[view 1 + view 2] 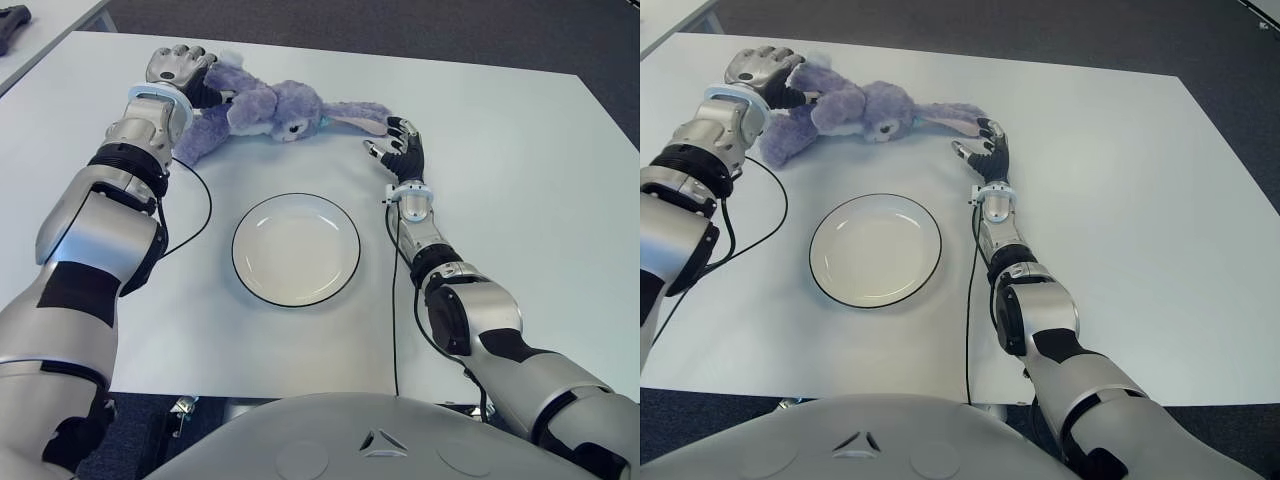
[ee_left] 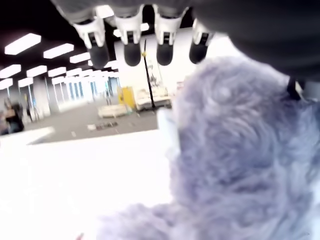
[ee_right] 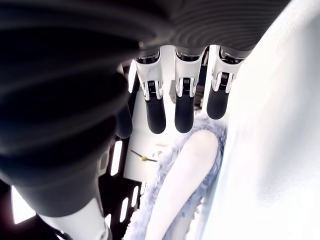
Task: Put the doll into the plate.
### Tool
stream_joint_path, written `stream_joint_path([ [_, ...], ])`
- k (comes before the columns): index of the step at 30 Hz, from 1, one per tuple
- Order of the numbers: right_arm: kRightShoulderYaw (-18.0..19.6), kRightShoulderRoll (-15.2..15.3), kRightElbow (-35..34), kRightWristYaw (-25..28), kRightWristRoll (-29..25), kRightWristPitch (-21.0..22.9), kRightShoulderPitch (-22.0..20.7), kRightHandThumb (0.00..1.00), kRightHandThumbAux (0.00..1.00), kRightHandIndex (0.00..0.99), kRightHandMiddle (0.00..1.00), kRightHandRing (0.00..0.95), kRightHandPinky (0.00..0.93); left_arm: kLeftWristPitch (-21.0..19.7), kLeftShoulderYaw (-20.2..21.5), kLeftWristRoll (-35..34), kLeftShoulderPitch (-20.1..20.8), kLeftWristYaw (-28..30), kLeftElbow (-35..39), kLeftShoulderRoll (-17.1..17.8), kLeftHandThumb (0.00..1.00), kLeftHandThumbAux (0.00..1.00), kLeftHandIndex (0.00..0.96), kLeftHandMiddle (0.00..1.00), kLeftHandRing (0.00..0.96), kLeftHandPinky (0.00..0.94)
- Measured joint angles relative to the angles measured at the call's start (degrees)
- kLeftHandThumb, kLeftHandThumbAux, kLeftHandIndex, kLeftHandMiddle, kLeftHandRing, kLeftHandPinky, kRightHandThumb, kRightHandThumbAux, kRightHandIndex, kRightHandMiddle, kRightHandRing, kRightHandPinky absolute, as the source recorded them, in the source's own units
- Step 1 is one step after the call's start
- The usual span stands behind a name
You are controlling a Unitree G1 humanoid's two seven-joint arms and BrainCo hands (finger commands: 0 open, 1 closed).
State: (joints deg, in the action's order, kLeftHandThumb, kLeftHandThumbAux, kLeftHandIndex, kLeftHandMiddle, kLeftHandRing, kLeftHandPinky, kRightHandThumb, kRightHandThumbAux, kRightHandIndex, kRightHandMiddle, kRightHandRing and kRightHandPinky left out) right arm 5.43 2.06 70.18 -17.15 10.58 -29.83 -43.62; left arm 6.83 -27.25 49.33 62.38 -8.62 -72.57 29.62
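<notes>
**Doll at the top, plate bare**

Nearest, at lower centre, the plate (image 1: 296,249) stands on the white table (image 1: 520,170). Above it, upper left, the doll (image 1: 262,108) lies flat. At its body, the left hand (image 1: 181,72) has fingers spread over the fur. At the ear tip, the right hand (image 1: 402,150) is wide, holding nothing.

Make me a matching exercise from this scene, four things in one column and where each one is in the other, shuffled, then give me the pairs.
1. purple plush rabbit doll
2. white round plate with dark rim
3. left hand
4. right hand

A. at the tips of the doll's long ears
B. bare, on the white table nearer the robot
C. lying on the table beyond the plate
D. over the doll's body end

Pairs: 1-C, 2-B, 3-D, 4-A
</notes>
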Motion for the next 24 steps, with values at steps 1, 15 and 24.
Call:
stream_joint_path([
  [1,0.0,0.0,0.0,0.0,0.0,0.0,0.0,0.203,0.863,0.209,0.182,0.152,0.124,0.5,0.3,-0.8,0.0,0.7,0.0,0.0,0.227,0.230,0.000,0.000,0.000,0.001],
  [15,0.2,0.0,0.0,-0.6,0.0,0.0,0.0,0.257,0.868,0.198,0.163,0.125,0.110,6.6,4.1,-9.6,0.0,9.8,0.0,-0.4,0.204,0.280,0.000,0.000,0.036,0.053],
  [24,0.3,-0.1,0.0,-0.9,-0.1,0.0,0.0,0.304,0.878,0.205,0.172,0.131,0.110,8.1,4.3,-12.3,0.0,14.3,0.1,-1.3,0.199,0.296,0.000,0.000,0.023,0.054],
])
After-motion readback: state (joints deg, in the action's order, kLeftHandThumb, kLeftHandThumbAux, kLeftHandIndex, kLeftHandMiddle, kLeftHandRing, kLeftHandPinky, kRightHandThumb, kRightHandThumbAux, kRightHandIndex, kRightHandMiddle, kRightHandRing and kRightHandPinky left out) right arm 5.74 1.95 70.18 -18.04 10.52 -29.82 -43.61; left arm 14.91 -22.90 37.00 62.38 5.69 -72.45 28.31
